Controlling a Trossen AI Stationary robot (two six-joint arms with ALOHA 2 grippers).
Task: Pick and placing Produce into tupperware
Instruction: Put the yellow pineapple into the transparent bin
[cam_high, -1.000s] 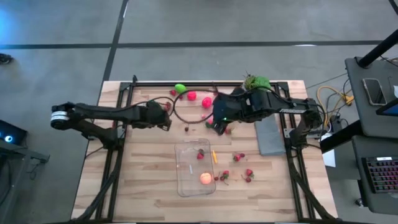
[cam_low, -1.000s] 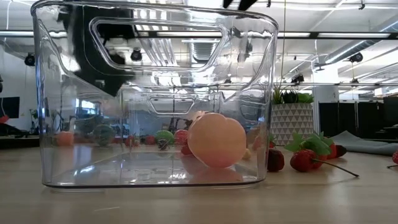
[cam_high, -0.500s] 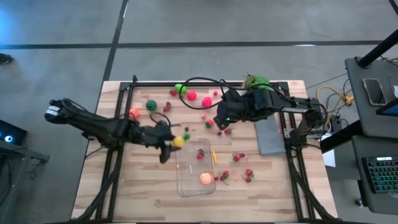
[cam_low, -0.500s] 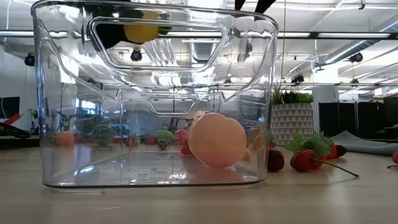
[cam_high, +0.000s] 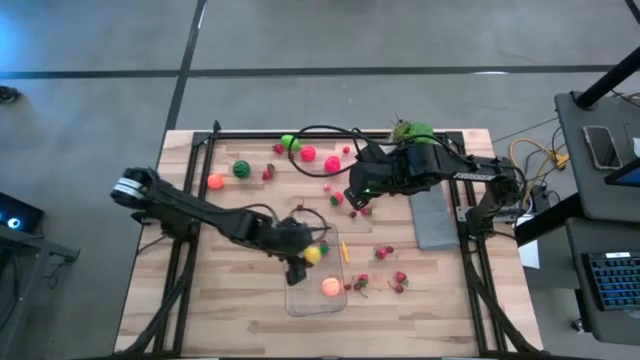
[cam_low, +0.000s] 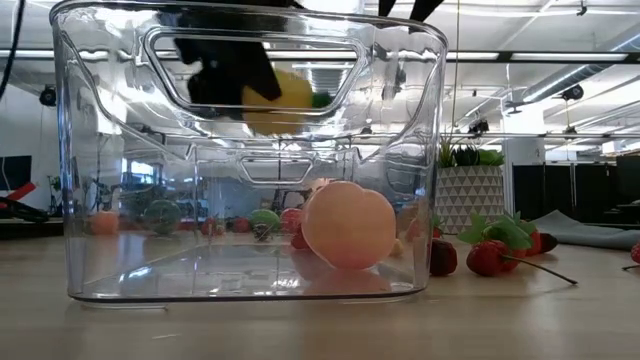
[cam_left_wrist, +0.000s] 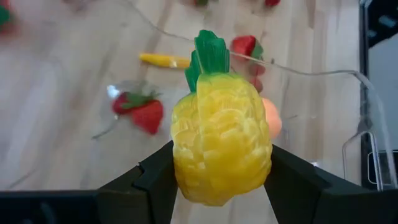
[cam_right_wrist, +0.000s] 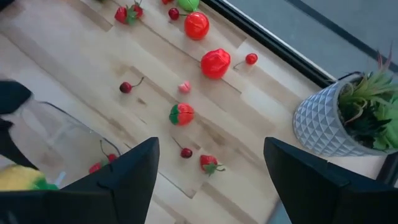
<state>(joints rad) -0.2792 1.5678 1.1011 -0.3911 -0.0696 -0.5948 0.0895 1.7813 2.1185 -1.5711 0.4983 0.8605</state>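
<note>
Pale wooden desk (cam_high: 230, 300) on grey concrete floor; open-plan office behind. Clear tupperware (cam_high: 313, 268) near the front edge holds a peach (cam_high: 330, 287) and strawberry (cam_left_wrist: 144, 115). Left gripper (cam_high: 303, 257) over it clamps a toy pineapple (cam_left_wrist: 219, 149). Right gripper (cam_high: 354, 201) hangs open mid-desk. Produce scatters toward the back edge, beside a potted plant (cam_right_wrist: 348, 115).

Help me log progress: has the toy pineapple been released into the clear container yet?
No, the left gripper is clamped on the pineapple above the tupperware, which holds a peach.
</note>
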